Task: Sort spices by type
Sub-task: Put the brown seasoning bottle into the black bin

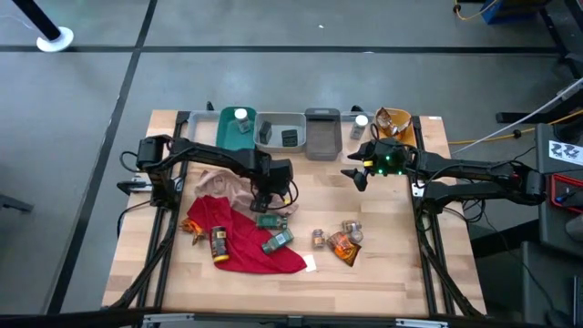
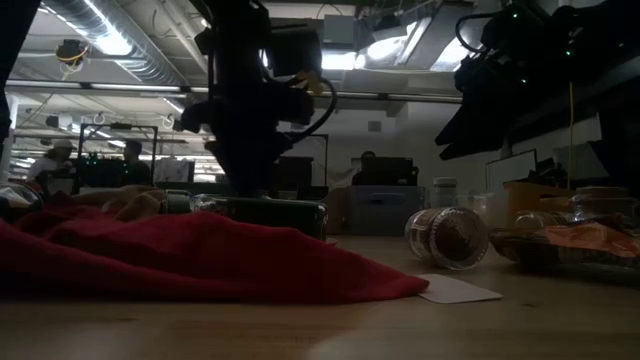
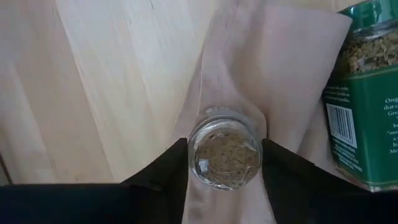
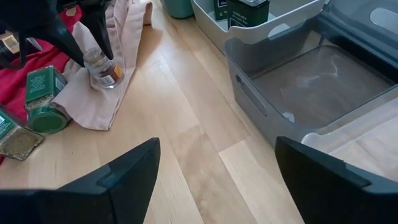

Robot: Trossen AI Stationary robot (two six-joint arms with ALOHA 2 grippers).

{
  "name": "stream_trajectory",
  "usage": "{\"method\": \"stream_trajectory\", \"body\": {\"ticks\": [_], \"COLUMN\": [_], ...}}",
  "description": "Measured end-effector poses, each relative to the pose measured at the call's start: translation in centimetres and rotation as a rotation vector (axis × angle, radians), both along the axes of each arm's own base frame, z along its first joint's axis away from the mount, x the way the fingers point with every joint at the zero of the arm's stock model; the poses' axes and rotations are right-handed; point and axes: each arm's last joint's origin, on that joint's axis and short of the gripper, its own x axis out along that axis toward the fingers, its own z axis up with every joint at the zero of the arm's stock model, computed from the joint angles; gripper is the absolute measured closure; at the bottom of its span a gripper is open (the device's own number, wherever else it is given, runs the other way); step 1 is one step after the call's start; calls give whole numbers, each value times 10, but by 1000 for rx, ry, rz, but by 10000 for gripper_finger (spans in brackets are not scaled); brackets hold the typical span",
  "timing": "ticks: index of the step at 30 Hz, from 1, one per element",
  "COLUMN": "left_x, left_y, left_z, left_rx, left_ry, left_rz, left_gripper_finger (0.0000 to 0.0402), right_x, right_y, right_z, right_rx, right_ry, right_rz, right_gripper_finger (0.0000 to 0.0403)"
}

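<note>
A small clear glass jar (image 3: 225, 155) of brown-green spice sits on the tan cloth (image 1: 223, 185), its round end facing up. My left gripper (image 1: 262, 199) reaches down over it, shut on it. A green jar (image 3: 367, 99) lies close beside it on the cloth. More spices lie toward the near edge: green boxes (image 1: 273, 232), a jar (image 1: 219, 244) on the red cloth (image 1: 241, 246), small jars (image 1: 351, 228) and an orange packet (image 1: 344, 248). My right gripper (image 1: 357, 173) hangs open over the wood near the bins, nothing between its fingers. My left gripper pinches the small jar's glass wall (image 3: 194, 163) between its two fingers, one on each side. The fingers (image 4: 93, 37) come from above, pointing steeply down. The jar's lower end (image 4: 111, 76) rests on the tan cloth.
Along the far edge stand a teal bin (image 1: 235, 128), a white bin (image 1: 281, 135) holding dark boxes, a grey bin (image 4: 311, 81) and a yellow bin (image 1: 393, 123). Bare wood lies between the cloths and the bins and along the near edge.
</note>
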Motion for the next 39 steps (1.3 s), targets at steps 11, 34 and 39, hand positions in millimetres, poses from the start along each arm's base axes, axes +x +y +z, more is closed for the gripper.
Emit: {"method": "stream_trajectory", "body": {"ticks": [11,34,39], "left_x": [7,45,48], "left_y": [4,84,105], "left_z": [13,89,100], "left_rx": [25,251,312], "left_ry": [-87,-628,-765], "left_rz": [-52,-10,36], "left_gripper_finger": [250,248,248], "right_x": [0,0,0], "right_y": [0,0,0], "right_z": [0,0,0], "right_rx": [0,0,0], "right_ry": [-1,-1,-1], "right_rz": [0,0,0], "right_gripper_finger": [86,86,86]}}
